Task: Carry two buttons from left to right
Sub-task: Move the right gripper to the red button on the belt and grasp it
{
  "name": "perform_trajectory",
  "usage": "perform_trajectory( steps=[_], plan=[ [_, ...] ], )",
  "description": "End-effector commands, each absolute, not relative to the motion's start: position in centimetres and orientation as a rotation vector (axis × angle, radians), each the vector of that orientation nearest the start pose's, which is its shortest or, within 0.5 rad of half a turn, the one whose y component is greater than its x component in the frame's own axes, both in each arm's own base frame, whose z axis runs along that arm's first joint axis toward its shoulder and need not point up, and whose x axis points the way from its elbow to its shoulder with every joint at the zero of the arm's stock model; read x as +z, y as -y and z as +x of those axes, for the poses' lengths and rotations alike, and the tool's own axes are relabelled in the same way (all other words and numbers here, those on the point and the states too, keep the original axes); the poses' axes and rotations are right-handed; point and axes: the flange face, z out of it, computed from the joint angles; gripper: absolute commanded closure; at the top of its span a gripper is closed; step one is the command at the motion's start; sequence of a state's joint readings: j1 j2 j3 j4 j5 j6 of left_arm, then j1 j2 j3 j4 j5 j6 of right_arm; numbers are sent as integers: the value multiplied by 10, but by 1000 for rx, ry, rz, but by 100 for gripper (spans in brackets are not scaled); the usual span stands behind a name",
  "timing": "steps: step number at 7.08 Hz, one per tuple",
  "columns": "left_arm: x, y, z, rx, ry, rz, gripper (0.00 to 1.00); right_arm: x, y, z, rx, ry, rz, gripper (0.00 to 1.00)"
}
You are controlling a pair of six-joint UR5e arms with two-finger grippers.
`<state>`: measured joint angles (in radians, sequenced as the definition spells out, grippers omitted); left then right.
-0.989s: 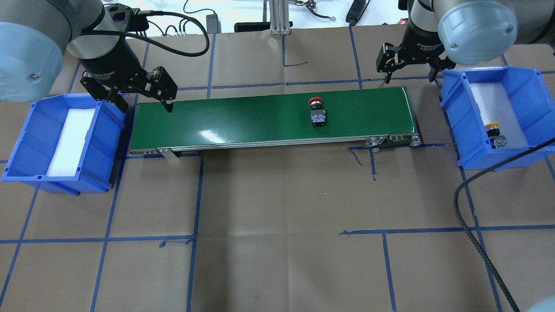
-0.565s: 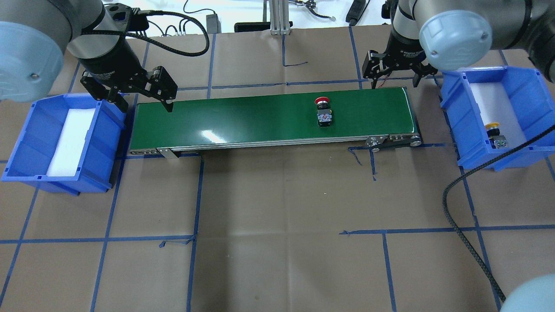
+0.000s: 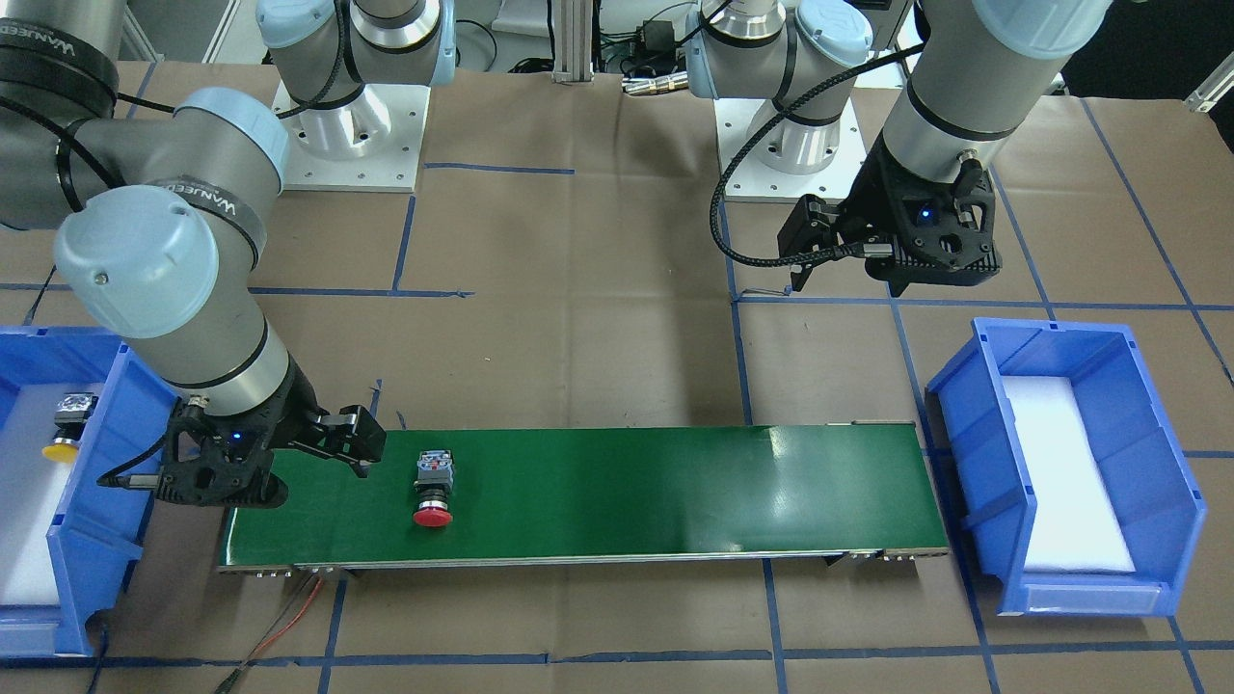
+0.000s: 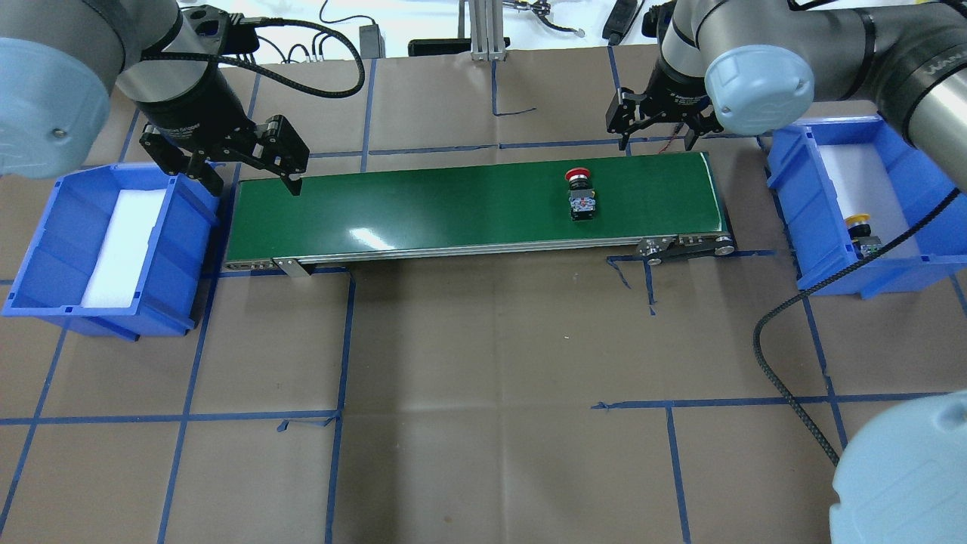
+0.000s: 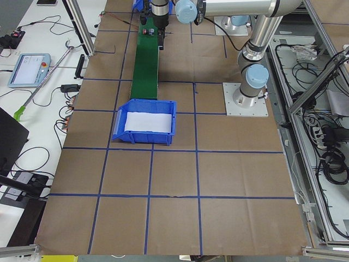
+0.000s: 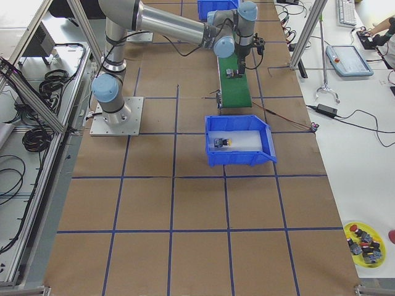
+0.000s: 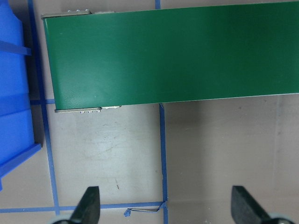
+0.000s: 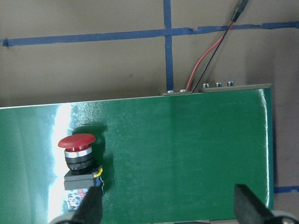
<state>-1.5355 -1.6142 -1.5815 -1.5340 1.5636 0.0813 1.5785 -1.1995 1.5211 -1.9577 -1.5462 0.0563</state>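
Risk: we judge the red button (image 4: 580, 195) could run off the end of the conveyor belt (image 4: 453, 204) onto the counter (image 4: 483, 340) if the grasp comes late.
Cause: in the wrist view it sits off-centre, by one finger, so a closing finger may clip its cap.
Right arm: right end effector (image 4: 656, 140) spread and empty, over the belt's far edge.
Left arm: left end effector (image 4: 254, 181) spread and empty at the belt's left end.
Buttons: the red one is on its side near the belt's right end; the yellow button (image 4: 861, 234) is in the right bin (image 4: 801, 219).

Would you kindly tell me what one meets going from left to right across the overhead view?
left blue bin → left gripper → red button → right gripper → right blue bin, which holds the yellow button
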Motion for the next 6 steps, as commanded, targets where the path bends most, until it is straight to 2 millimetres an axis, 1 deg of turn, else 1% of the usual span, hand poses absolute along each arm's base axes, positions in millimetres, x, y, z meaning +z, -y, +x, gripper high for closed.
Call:
perform_trajectory(
  steps=[1,2,3,4,5,6],
  plan=[
    [465,512,-116,26,-3149,72,0,318,638,142,-53,-3107,80,1],
    [464,513,-116,28,-3149,72,0,310,639,146,-32,-3108,71,1],
    [465,512,-116,26,-3149,72,0,299,634,152,-3,-3109,60,1],
    [464,513,-116,28,-3149,72,0,291,632,152,-33,-3105,59,1],
    [465,513,-116,26,-3149,72,0,281,627,152,-19,-3105,59,1],
    [465,513,-116,26,-3149,72,0,277,627,153,-14,-3104,57,1]
  ],
)
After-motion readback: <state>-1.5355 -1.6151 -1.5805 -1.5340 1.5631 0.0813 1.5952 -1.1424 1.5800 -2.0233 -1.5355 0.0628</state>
